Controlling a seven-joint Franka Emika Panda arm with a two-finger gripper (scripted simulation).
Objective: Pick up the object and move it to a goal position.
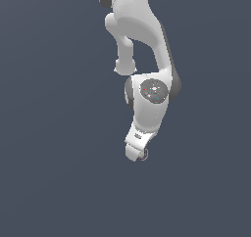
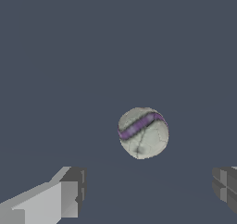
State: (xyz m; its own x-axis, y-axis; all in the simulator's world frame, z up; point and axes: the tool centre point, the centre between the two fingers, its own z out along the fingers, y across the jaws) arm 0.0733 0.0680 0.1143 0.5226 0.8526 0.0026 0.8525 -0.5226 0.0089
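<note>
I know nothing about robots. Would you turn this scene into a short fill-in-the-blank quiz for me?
1. The band across the ball is coloured ____.
2. In the wrist view, the gripper has its jaws ____, with a wide gap between them.
3. The ball is ____ by the fingers, lying clear of both.

Missing words: purple; open; untouched

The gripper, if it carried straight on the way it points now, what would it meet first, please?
Probably the ball: in the wrist view it lies ahead of the open gripper, roughly between the two fingers. Depth is unclear; the exterior view mostly hides it behind the hand.
</note>
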